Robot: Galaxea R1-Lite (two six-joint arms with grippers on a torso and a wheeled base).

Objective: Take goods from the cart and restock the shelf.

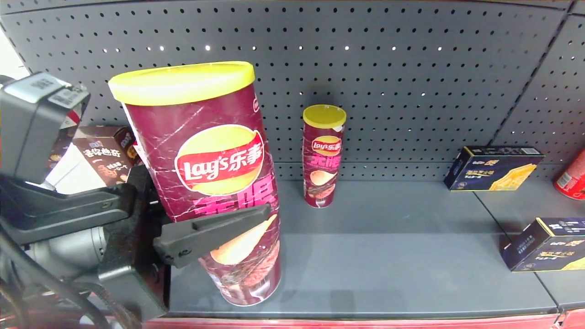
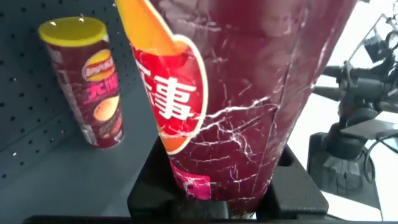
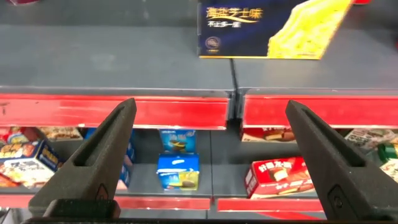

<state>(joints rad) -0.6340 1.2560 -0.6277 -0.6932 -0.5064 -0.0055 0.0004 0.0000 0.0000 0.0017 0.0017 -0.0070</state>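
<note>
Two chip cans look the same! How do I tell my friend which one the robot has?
Look at the grey shelf with the holey back wall. At its front left is a maroon chip can with a yellow lid. Unlike the twin can by the back wall, black fingers grip it.

Chip can: both ends out of sight in left wrist view. Brown snack box, behind-left of chip can: half hidden by left arm. Red can, far right of chip can: clipped by edge. Dark blue box, right of chip can: corner cut off.
</note>
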